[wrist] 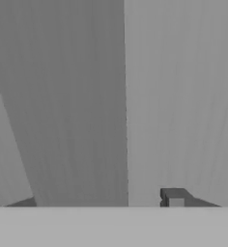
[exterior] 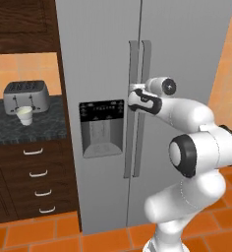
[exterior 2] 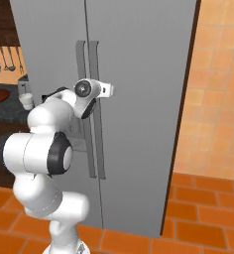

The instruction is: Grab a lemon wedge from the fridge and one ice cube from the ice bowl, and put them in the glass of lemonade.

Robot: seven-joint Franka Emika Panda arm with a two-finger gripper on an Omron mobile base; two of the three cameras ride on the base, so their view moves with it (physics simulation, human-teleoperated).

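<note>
Gripper [exterior 2: 108, 90] at fridge [exterior: 187, 59] door handles [exterior: 139, 64], finger state can't tell tbh. Doors shut, lemon wedge presumably inside. Risk: off-center pinch slips off handle. Glass of lemonade [exterior: 25, 115] waits on counter [exterior: 44, 125].

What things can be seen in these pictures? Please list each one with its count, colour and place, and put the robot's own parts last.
fridge: one, grey steel, two doors shut, centre.
door handles: two, grey, vertical, where the doors meet.
dispenser panel: one, black, on the fridge's left door.
toaster: one, silver, on the counter left of the fridge.
glass of lemonade: one, whitish, in front of the toaster.
counter: one, dark speckled, left of the fridge.
drawers: four, dark wood with pale handles, under the counter.
utensils: several, grey, hanging on the wall, far left in the right base view.
floor: orange tiles.
arm: one, white with dark joints.
gripper: one, at the door handles; jaws hidden there.
</note>
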